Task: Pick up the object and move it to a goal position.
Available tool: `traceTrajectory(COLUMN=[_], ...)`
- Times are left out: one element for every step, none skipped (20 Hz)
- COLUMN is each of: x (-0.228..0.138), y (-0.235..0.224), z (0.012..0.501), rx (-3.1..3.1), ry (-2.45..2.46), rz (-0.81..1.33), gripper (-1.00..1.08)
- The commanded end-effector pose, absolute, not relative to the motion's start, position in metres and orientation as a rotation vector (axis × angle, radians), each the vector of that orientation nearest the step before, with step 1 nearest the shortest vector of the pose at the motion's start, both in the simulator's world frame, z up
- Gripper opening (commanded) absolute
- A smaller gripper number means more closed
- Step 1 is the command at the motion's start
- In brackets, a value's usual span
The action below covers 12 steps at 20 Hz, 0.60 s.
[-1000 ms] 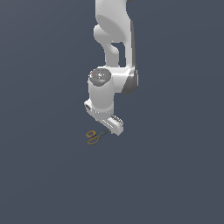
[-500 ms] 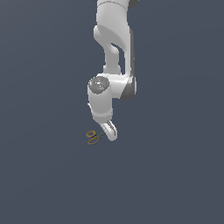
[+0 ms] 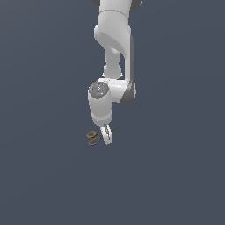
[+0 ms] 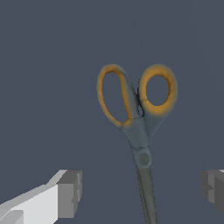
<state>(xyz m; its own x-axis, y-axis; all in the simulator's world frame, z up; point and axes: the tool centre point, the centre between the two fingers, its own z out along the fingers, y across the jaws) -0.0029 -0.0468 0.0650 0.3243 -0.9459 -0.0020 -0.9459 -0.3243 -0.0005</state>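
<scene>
Scissors (image 4: 139,127) flat between open end effector (image 4: 142,190) fingers

We lose the scissors' (image 4: 139,127) blade tips past the wrist view's edge. Both fingers (image 4: 215,188) are cropped too. In the exterior view the fingers (image 3: 107,135) cover the scissors' (image 3: 93,138) pivot.

Simulated scene, flat featureless grey-blue ground (image 3: 176,184)

Scissors (image 4: 142,127): matt orange-rimmed handles, dull grey blades.
</scene>
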Motion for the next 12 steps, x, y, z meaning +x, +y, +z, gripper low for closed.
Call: traceTrajectory(x=[-0.0034, -0.0036, -0.0038, -0.0039, -0.004, -0.004, -0.0041, -0.0041, -0.0041, -0.0041, -0.0042, -0.0042], y=[-0.0478, -0.0481, -0.0483, -0.0485, -0.0487, -0.0488, -0.0489, -0.0488, -0.0487, -0.0487, -0.0486, -0.0485], z=[0.0617, 0.0607, 0.0599, 0.0592, 0.0587, 0.0583, 0.0581, 0.058, 0.0583, 0.058, 0.057, 0.0553], rx=[-2.522, -2.512, -2.504, -2.498, -2.493, -2.489, -2.487, -2.486, -2.491, -2.491, -2.491, -2.491], ry=[1.872, 1.885, 1.896, 1.905, 1.912, 1.917, 1.92, 1.921, 1.915, 1.915, 1.915, 1.915], rz=[0.001, 0.001, 0.0, 0.0, 0.0, 0.0, 0.0, 0.0, 0.001, 0.001, 0.001, 0.001], gripper=[1.0, 1.0, 1.0, 1.0, 1.0, 1.0, 1.0, 1.0, 1.0, 1.0, 1.0, 1.0])
